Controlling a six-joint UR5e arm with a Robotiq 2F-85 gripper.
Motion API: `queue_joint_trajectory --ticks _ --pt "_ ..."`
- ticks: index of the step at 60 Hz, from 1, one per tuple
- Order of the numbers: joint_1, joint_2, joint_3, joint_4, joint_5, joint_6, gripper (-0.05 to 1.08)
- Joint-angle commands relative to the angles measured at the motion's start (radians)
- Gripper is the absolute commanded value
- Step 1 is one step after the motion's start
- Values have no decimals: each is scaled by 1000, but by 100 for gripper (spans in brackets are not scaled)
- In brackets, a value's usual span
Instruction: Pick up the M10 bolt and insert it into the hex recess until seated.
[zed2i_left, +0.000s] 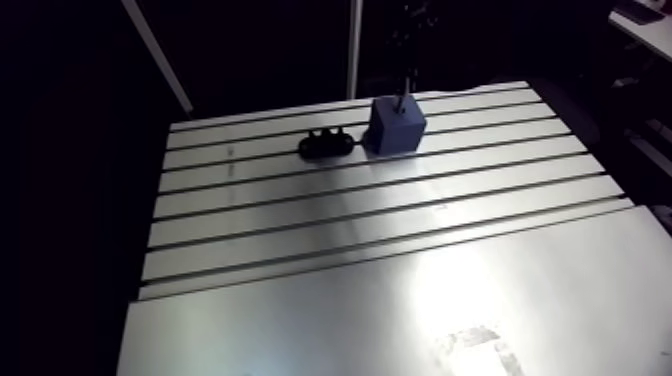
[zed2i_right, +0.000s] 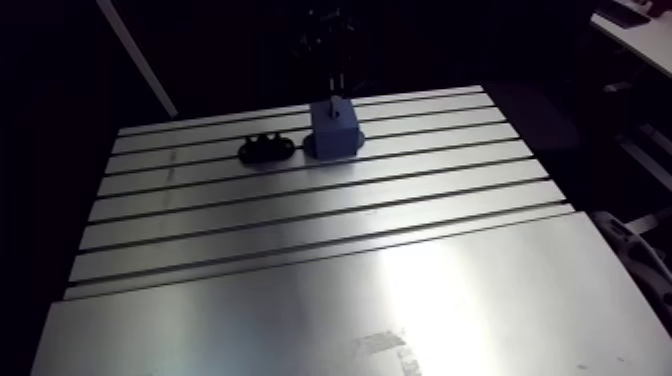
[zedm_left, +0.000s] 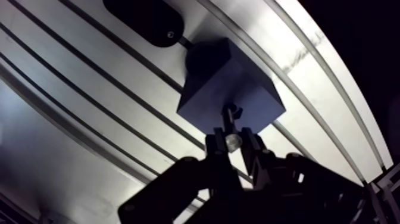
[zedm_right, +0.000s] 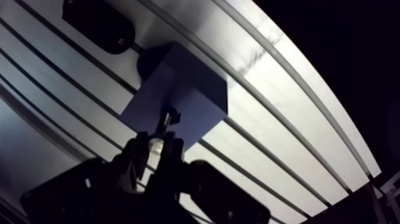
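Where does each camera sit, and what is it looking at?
Scene view: stands fixed apart from the robot, facing it, looks down across the table at the blue block and black holder; the robot's wrist shows dimly up top.
Wrist view: sits on the wrist, looks down past the gripper, whose fingers pinch the bolt over the block.
Both show the block, the holder and the slotted table.

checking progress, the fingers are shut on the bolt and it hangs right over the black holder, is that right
Not quite. The fingers are shut on the bolt, but it hangs over the blue block, not the black holder, which lies beside the block. The wrist view shows this.
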Motion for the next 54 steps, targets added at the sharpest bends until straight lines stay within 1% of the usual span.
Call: queue_joint_trajectory --ticks 1,47,54 --pt "0 0 3 -1 0 -1 90" --pt "0 0 -3 -1 -1 -1 90" --pt "0 8 -3 -3 0 -3 90"
